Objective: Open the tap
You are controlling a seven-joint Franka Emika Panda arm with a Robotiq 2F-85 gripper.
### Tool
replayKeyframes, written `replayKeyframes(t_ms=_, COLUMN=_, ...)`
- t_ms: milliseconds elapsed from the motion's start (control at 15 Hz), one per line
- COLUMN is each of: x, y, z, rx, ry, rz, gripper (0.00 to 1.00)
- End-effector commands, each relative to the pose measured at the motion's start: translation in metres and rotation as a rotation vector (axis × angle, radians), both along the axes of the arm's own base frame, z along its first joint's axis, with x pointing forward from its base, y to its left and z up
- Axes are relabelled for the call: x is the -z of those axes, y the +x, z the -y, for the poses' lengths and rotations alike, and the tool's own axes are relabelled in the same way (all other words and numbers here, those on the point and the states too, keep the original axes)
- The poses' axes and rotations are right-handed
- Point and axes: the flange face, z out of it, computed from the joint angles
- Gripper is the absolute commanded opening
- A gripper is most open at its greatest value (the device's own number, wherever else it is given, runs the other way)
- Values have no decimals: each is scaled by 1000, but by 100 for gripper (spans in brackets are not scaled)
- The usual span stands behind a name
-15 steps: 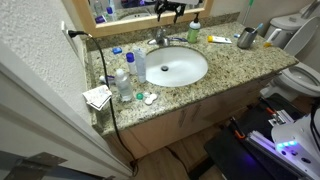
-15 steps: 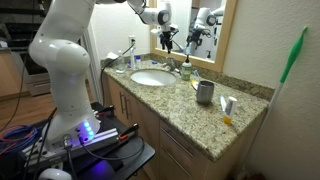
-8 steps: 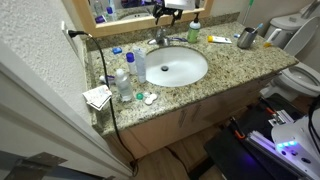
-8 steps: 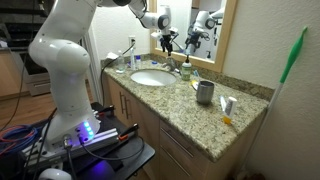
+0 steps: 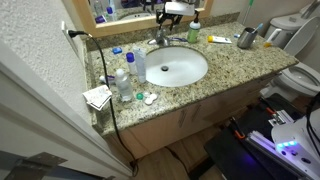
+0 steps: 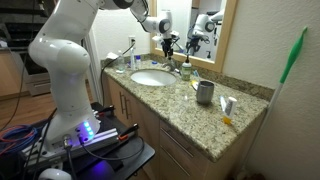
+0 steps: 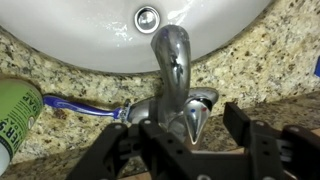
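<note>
The tap (image 7: 172, 80) is a shiny chrome faucet with a curved spout over the white basin (image 7: 90, 30) and a single lever handle (image 7: 190, 120) with a red and a blue dot. In the wrist view my gripper (image 7: 185, 125) is open, its black fingers on either side of the lever handle, not touching it. In both exterior views the gripper (image 5: 165, 22) (image 6: 166, 42) hangs just above the tap (image 5: 161, 38) (image 6: 172, 66) at the back of the basin (image 5: 176, 67) (image 6: 152, 78).
A blue toothbrush (image 7: 85, 106) and a green bottle are on the granite counter beside the tap. Clear bottles (image 5: 125, 78), a metal cup (image 5: 246, 38) (image 6: 205, 92), the green bottle (image 5: 195, 32) and a mirror behind crowd the counter.
The gripper has come down a little closer to the tap behind the basin. Nothing else has moved.
</note>
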Motion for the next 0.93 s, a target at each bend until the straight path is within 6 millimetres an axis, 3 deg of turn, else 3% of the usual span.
replayKeyframes(t_ms=0, x=5, y=1, z=0, rx=6, ry=-7, rz=5, gripper=38)
replayKeyframes(t_ms=333, x=6, y=-1, z=-4, rx=4, ry=-4, rz=8, gripper=4)
replayKeyframes(t_ms=533, x=-4, y=-2, z=-3, rx=19, ry=33, rz=27, gripper=7)
replayKeyframes(t_ms=867, x=-45, y=-3, z=12, rx=78, ry=139, rz=111, gripper=7)
